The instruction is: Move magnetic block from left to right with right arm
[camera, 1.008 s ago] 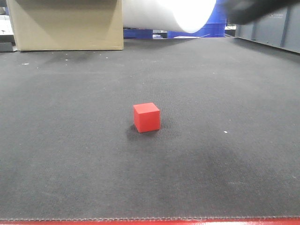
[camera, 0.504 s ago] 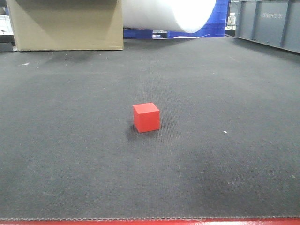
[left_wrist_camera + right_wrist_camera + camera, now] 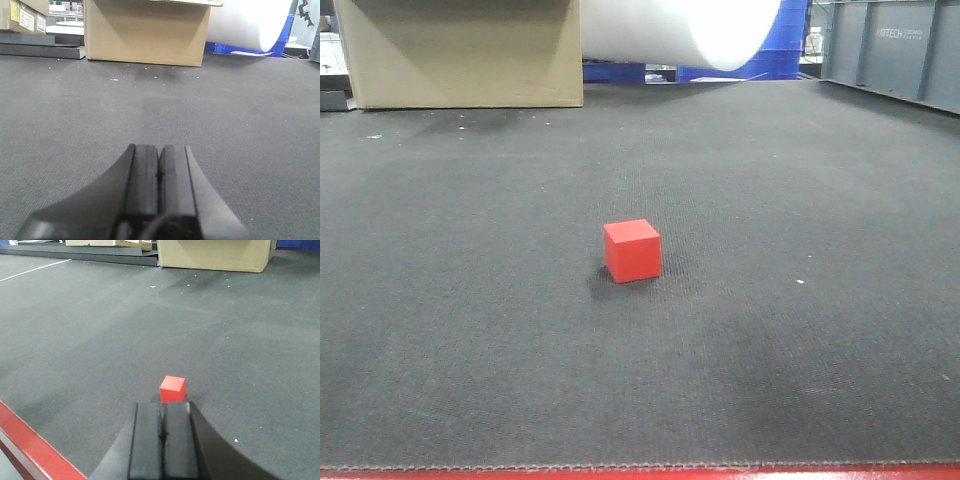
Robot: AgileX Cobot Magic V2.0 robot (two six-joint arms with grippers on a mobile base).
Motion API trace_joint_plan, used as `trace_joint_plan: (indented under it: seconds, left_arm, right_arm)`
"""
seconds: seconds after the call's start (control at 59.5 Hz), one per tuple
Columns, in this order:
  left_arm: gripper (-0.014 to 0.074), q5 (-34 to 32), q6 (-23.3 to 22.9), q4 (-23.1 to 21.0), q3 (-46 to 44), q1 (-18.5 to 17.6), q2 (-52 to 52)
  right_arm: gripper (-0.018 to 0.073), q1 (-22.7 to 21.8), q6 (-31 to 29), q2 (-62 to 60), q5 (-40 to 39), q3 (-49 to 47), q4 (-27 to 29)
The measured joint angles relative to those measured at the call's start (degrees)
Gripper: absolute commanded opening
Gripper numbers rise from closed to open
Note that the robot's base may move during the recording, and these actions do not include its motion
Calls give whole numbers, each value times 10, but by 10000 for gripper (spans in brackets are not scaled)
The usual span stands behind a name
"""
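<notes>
Just matte sharp-edged magnetic block point(image 3: 632, 250)

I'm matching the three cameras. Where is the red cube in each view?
Front view: magnetic block near centre of the dark mat.
Left wrist view: not in it.
Right wrist view: block lower centre, just beyond the shut jaws.
Shared landmark: cardboard box.

Plain red magnetic block point(image 3: 632, 250) sits mid-frame on a dark grey woven mat point(image 3: 470, 300) (red-edged along the bottom); tan cardboard box point(image 3: 460, 50) upper left.
</notes>
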Motion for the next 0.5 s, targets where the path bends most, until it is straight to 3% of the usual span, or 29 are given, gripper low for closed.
trace_joint_plan:
  seconds: [0.134,0.319,0.504]
  left_arm:
    - [-116,0,0,0,0,0,0]
    - [-116,0,0,0,0,0,0]
    - [-116,0,0,0,0,0,0]
  right_arm:
    - [60,-61,0,-14,0,8,-6]
    - [60,-219,0,-72,-27,69,-8]
    - [60,-336,0,-143,-60,146,-8]
